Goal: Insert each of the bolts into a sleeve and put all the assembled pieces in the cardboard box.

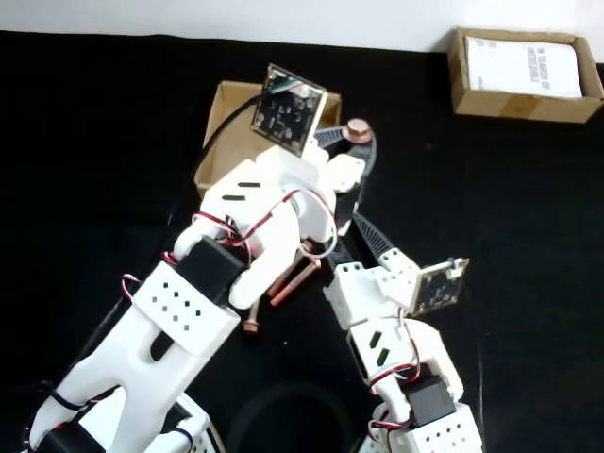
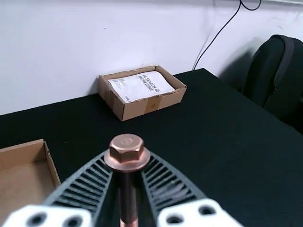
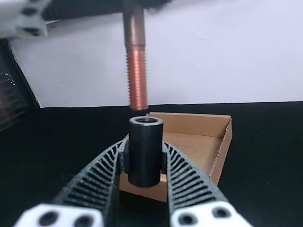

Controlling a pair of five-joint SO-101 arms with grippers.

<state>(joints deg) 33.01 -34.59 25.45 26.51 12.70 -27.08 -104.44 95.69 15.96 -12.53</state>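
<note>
Bolt: I see the bolt point(image 2: 125, 156) up in the air just beside the cardboard box point(image 1: 219, 113), standing straight with its head on top.
Left gripper: My left gripper point(image 2: 126, 163) is squeezed on the bolt right under the head, and the long part hangs free below.
Sleeve: The sleeve point(image 3: 145, 151) is a short dark tube. It stands upright near the cardboard box, right under the bolt's tip, with its hole facing up.
Right gripper: My right gripper point(image 3: 144, 147) is squeezed around the middle of the sleeve.
Gap: The bolt's tip is just above the hole and not in yet. I think it sits a little off the middle.
How the bolt feels: I think it is hard metal, smooth and a bit heavy, so it could slip. Under the head looks like a good place to hold.
How the sleeve feels: I think it is hard and round, so it could turn in the fingers. The middle looks best.
Other things: More bolts point(image 1: 286, 286) lie on the table near the cardboard box, under my left arm. A second box point(image 1: 524, 102) with paper in it sits well apart.
In the way: I see nothing between the tip and the hole.
</note>
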